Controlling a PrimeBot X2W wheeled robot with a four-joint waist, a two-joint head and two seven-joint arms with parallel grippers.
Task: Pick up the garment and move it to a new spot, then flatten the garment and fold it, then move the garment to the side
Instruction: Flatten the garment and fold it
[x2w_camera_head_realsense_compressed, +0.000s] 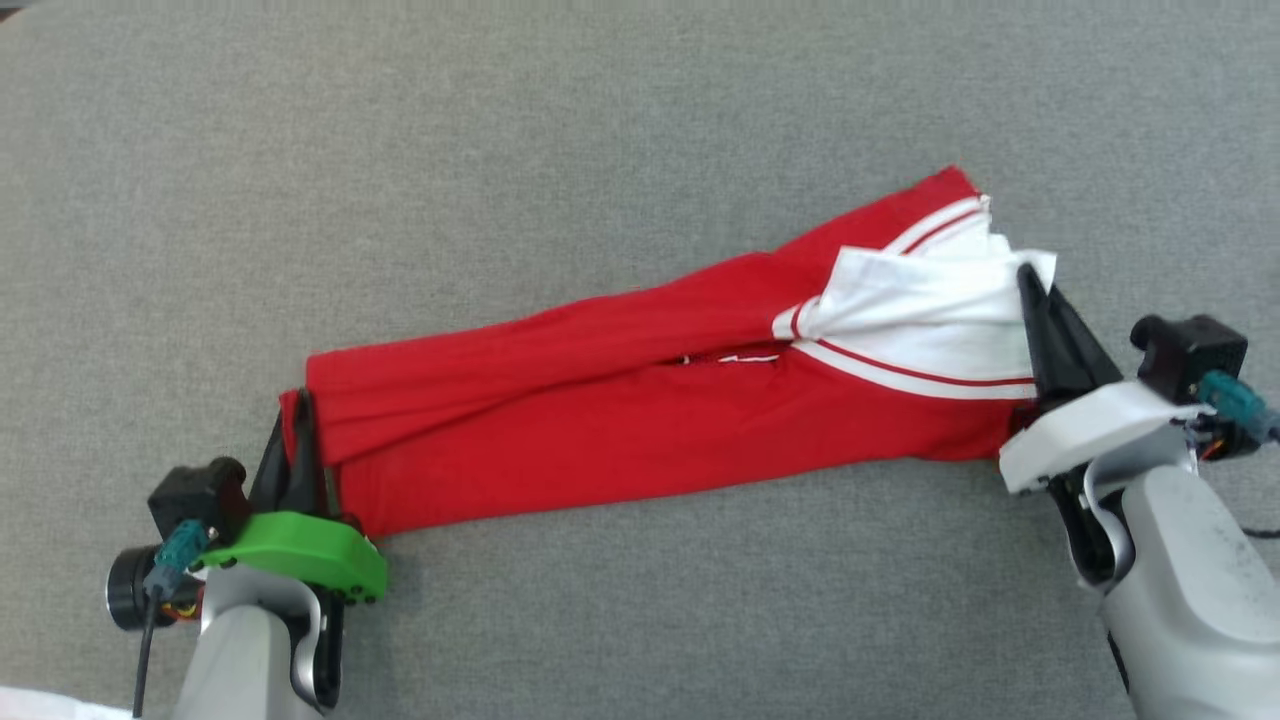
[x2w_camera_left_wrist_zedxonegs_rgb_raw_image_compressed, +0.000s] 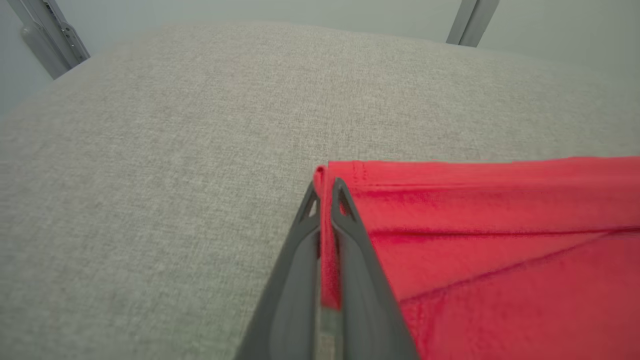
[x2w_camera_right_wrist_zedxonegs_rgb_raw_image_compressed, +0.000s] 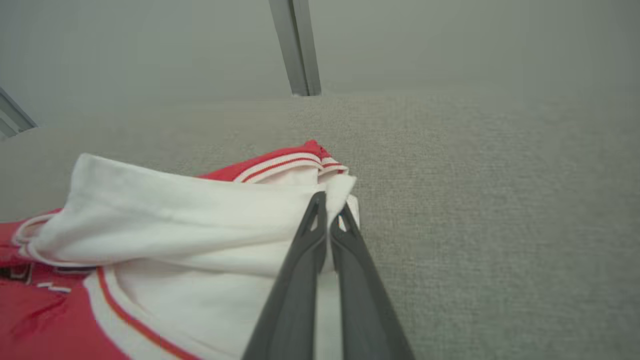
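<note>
Head view: garment (x2w_camera_head_realsense_compressed: 640, 400) lies folded in a long strip across the grey fabric surface (x2w_camera_head_realsense_compressed: 600, 120), red end left, white sleeve end right. Left gripper (x2w_camera_head_realsense_compressed: 302, 400) pinches the red hem corner. Right gripper (x2w_camera_head_realsense_compressed: 1024, 272), fingers pressed together, pinches the white sleeve edge.

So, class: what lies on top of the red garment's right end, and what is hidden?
A bunched white sleeve with red-striped trim lies over the garment. The folds cover its lettering; only slivers show.
</note>
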